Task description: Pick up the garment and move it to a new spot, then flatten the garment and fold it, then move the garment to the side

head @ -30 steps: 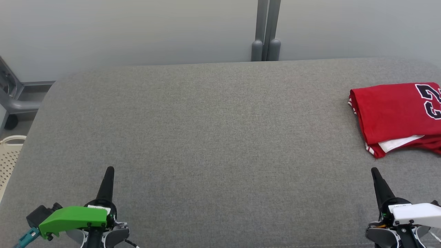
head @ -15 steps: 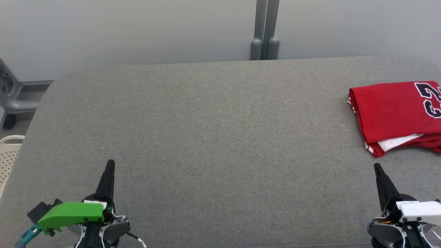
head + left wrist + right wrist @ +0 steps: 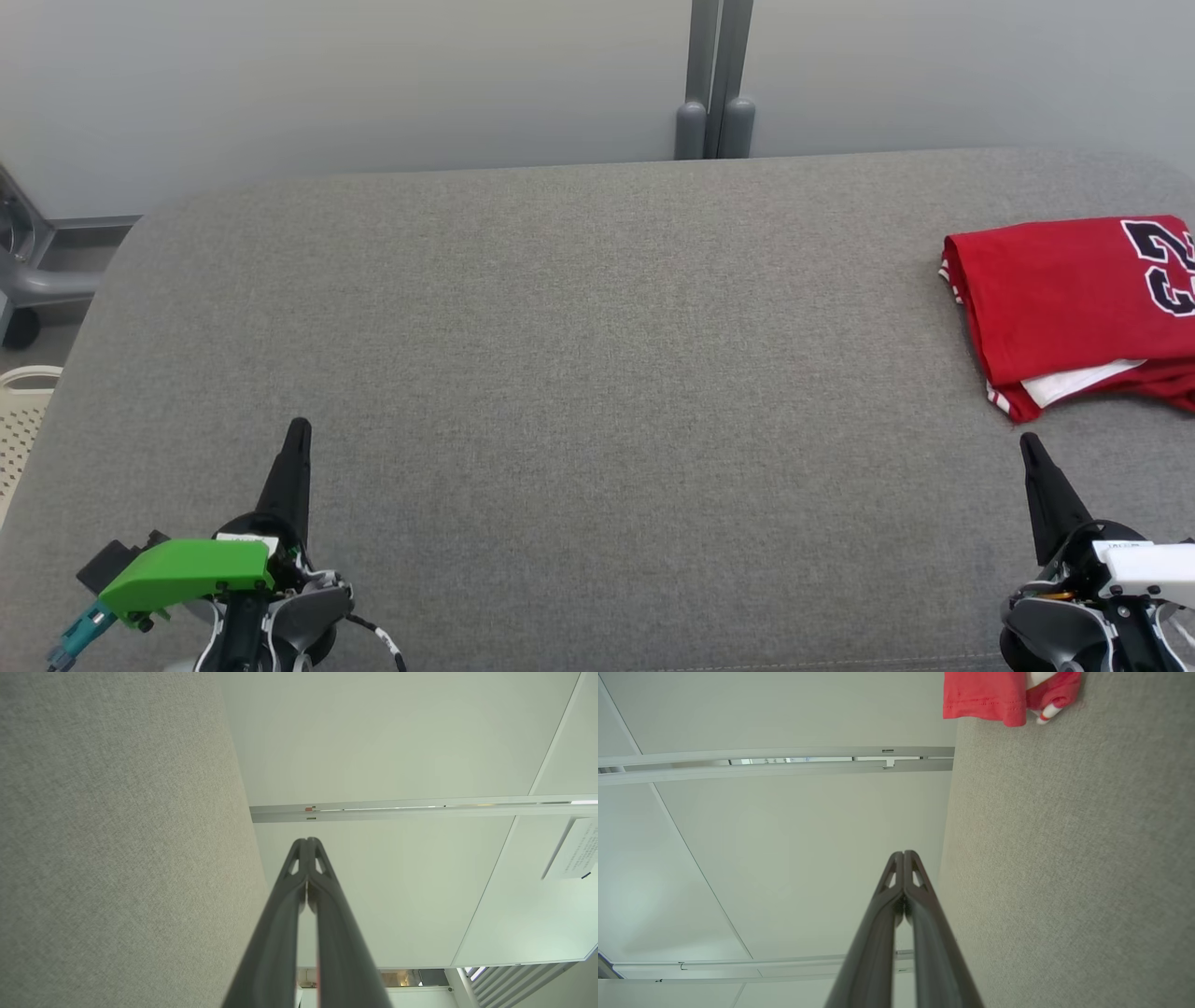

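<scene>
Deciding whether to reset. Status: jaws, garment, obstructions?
Jaws shut, empty: left gripper, right gripper, both apart from the cloth. Garment folded, far right on grey surface. Nothing seen in the way.

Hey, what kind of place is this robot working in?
Likely an indoor lab or office-style test area: plain pale partition panels joined by a grey post, a wide grey fabric-covered surface with one folded red jersey on it, and a cream perforated basket beside it.

A big dark 2 stood on the red garment at the desk's right edge; the next digit, a 3, was just below it. A white sign on the wall had print too small to read.
</scene>
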